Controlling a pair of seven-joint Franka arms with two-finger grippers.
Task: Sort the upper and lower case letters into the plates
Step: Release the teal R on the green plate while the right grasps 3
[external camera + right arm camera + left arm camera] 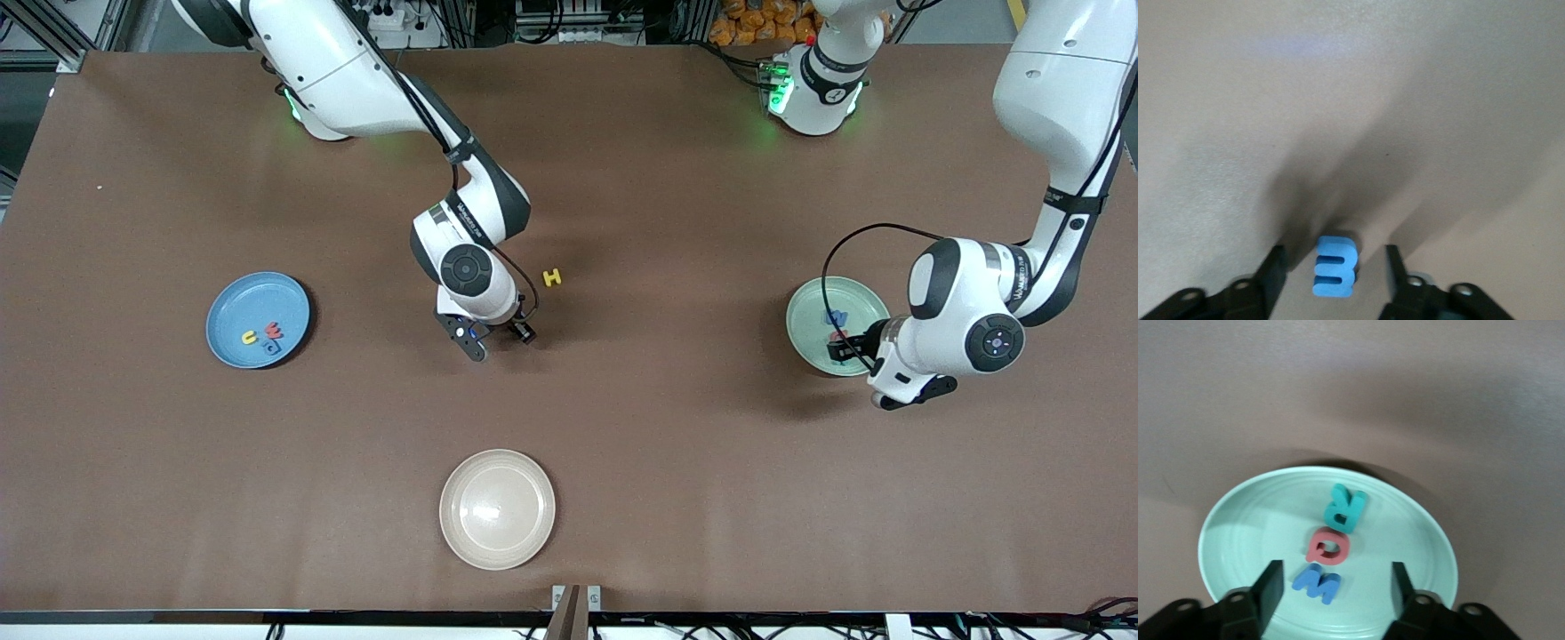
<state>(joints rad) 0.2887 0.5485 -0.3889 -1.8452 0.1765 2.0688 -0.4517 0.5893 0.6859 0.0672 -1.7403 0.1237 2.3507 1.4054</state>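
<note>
My right gripper is open, low over the table's middle. In the right wrist view a blue E-shaped letter lies on the table between its fingers; the gripper hides it in the front view. A yellow H lies on the table beside that gripper. My left gripper is open and empty over the mint green plate, which holds a teal R, a pink Q and a blue M. The sky blue plate holds yellow, red and blue letters.
A cream-beige plate stands empty near the table's front edge, nearer to the front camera than my right gripper. The sky blue plate is toward the right arm's end, the mint green plate toward the left arm's end.
</note>
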